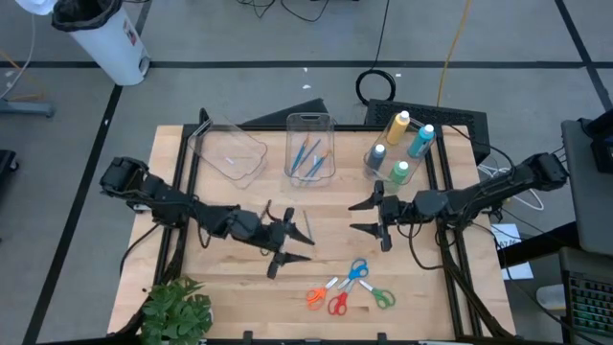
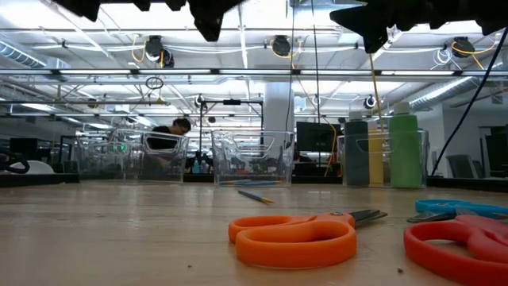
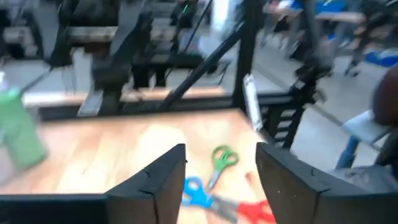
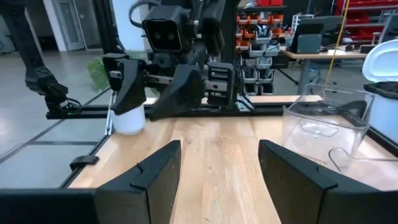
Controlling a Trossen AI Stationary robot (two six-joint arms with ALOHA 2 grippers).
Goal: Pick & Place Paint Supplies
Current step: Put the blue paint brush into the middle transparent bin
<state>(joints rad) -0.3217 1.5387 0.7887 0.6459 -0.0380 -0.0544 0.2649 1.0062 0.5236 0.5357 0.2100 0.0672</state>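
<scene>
Scissors lie on counter ahead of left hand, fingers apart, empty; nearer than right hand, also apart.

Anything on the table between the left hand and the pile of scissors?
Nothing: in the high view only bare wooden tabletop separates the open left hand from the coloured-handled scissors.
</scene>
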